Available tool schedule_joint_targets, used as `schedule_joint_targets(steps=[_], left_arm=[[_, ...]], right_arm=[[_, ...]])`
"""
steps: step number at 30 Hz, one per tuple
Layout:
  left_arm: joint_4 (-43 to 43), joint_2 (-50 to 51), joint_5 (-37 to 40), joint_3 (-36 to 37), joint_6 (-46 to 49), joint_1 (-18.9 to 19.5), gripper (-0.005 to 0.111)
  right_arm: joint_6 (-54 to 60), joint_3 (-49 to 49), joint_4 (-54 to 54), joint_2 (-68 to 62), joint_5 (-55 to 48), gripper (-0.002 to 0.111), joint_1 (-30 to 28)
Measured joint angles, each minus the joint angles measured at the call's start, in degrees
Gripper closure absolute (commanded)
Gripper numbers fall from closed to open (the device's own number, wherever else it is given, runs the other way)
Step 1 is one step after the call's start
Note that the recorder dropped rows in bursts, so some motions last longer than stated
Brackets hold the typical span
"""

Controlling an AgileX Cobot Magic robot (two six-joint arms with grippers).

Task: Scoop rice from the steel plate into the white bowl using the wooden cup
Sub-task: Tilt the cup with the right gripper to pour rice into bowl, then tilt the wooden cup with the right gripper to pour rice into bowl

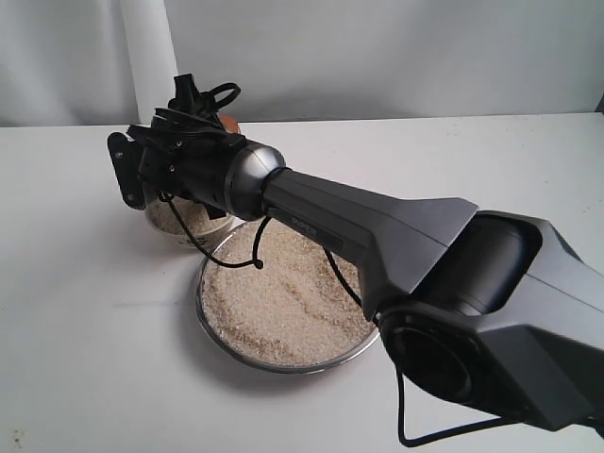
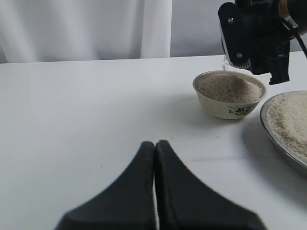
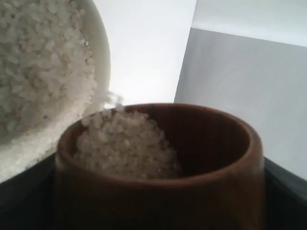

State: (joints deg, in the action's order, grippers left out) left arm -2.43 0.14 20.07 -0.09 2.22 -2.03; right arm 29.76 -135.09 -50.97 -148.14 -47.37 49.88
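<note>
The right arm's fingers [image 2: 235,36] pinch the glossy reddish-brown wooden cup [image 3: 158,182], tipped over the small cream-white ceramic bowl [image 2: 229,109]. The bowl sits toward the white desk's [image 2: 72,120] back edge, just beside the wide shiny steel plate [image 1: 202,307]. Loose pale rice grains [image 3: 122,143] trickle off the lip. The bowl is heaped, so tilt slowly over its centre. The left arm's fingers [image 2: 129,196] are pressed together.

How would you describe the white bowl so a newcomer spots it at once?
On the white table, find the wide steel plate of rice. Just beside its rim sits the white bowl. It is far smaller, cream ceramic rather than shiny metal, with a dark pattern on its side and rice heaped inside.
</note>
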Motion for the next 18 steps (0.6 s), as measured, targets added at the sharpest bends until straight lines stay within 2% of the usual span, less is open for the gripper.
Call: schedule_joint_targets(steps=[18], left_arm=[[0.0, 0.0, 0.0, 0.0, 0.0, 0.0, 0.107]], right_arm=[[0.0, 0.0, 0.0, 0.0, -4.6, 0.108, -0.3]])
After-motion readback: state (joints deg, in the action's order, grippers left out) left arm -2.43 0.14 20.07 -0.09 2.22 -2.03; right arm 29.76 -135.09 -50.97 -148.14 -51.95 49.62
